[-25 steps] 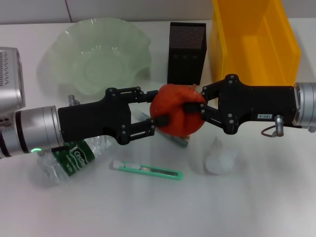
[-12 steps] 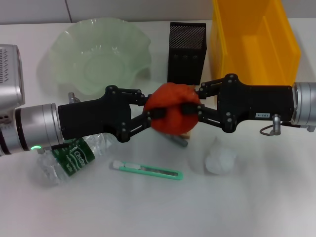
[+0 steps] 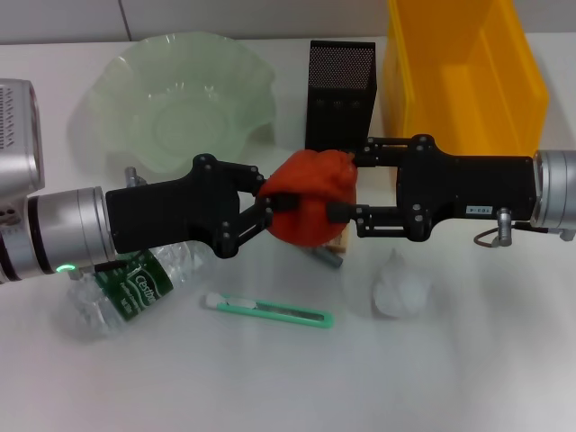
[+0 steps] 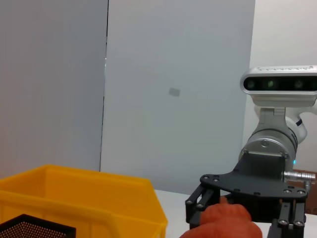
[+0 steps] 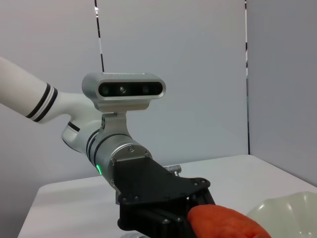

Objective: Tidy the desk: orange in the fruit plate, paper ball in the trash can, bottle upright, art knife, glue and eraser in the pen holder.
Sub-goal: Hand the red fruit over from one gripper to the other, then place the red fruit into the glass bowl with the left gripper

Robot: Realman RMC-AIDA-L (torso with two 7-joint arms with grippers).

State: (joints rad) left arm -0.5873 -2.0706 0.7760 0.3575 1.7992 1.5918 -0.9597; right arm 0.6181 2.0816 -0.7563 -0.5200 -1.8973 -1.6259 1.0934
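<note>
Nearest the robot, a green art knife (image 3: 269,310) lies flat on the white desk (image 3: 468,378). Just right of it and slightly farther sits a crumpled paper ball (image 3: 400,284), clear of both arms. At near left a plastic bottle (image 3: 121,292) lies on its side; its neck end is hidden beneath the left arm.

Mid-desk, the orange (image 3: 309,209) is held above the surface between the two arms. The left gripper (image 3: 270,209) reaches in from the left with its fingers (image 3: 255,225) pinched against the fruit's left side. The right gripper (image 3: 346,189) comes in from the right with its fingers (image 3: 369,219) spread, one above and one below the fruit's right side; contact cannot be confirmed. In the left wrist view the orange (image 4: 225,223) is cut off at the frame edge with the right gripper (image 4: 237,210) behind it; in the right wrist view the orange (image 5: 225,223) is likewise cropped, before the left gripper (image 5: 173,213).

Under the fruit, a small grey item (image 3: 328,256) and a pale block (image 3: 338,243) are mostly covered and cannot be identified.

Farther back stands a black mesh pen holder (image 3: 340,97), its lower part screened by the orange and gripper. To its left is the pale green fruit plate (image 3: 175,99); to its right a yellow bin (image 3: 463,76), cut off at the top edge
</note>
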